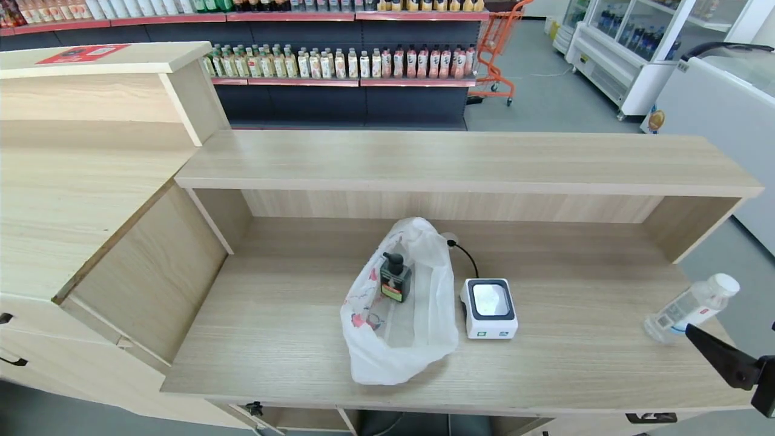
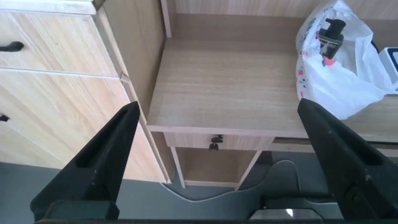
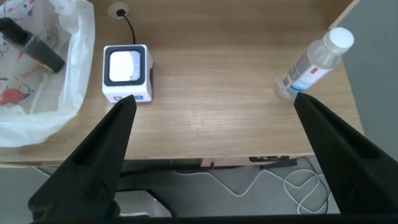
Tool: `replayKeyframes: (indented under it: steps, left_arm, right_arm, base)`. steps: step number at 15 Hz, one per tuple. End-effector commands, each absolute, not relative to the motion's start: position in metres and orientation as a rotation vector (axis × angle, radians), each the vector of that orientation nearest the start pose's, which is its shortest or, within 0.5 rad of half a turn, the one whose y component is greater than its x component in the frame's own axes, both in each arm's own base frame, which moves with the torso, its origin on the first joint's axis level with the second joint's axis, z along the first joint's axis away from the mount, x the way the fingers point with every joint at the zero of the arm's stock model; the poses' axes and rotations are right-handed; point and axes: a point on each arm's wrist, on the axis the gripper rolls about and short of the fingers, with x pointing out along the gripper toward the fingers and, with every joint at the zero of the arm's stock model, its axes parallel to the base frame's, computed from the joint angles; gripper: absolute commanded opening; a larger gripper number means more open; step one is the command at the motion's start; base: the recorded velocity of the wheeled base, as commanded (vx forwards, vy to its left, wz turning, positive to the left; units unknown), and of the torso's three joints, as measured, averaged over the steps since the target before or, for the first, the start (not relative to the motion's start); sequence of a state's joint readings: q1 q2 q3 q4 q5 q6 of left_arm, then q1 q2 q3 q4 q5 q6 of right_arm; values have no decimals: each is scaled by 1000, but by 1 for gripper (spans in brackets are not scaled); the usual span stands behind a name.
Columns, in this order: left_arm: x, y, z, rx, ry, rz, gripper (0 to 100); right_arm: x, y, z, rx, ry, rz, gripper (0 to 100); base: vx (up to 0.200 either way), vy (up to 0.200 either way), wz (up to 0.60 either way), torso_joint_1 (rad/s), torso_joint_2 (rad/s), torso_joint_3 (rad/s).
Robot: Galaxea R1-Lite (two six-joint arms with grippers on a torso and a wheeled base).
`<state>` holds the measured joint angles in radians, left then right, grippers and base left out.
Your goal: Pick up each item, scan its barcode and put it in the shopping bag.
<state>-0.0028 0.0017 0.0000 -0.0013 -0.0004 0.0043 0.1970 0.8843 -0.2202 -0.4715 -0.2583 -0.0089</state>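
On the wooden surface [image 1: 575,375] a white shopping bag [image 1: 436,327] lies open near the middle. A dark pump bottle [image 1: 395,280] sits inside it, towards the back. Just beside the bag, on the robot's right, sits a white scanner [image 1: 489,306] with its window facing up, and its black cable [image 1: 467,257] runs to the back of the surface. A clear water bottle [image 1: 690,309] with a white cap is at the far right edge, well apart from the scanner. It seems to stand upright, though its lean is hard to judge there. The right gripper [image 3: 214,102] hangs above the front edge between scanner and water bottle, its fingers [image 3: 99,155] spread wide with nothing in them. The left gripper [image 2: 217,109] hangs off the surface's left front corner, its fingers [image 2: 99,155] likewise spread and empty.
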Motion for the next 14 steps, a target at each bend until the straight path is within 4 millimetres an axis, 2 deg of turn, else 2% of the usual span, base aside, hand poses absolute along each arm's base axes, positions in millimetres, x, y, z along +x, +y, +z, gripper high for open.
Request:
replayKeyframes:
  steps: [1,8,14]
  left_arm:
    - [-23,0,76,0,0,-3,100]
    - [-23,0,76,8,0,-5,100]
    - [-23,0,76,11,0,-5,100]
  right_arm:
    - [93,13,164,-52,187,-57,100]
    - [93,13,166,-23,180,-54,100]
    - [93,18,169,20,165,26,100]
  base:
    - [0,0,0,0,0,0]
    - [0,-200,0,2,0,2]
    - [0,-200,0,5,3,1]
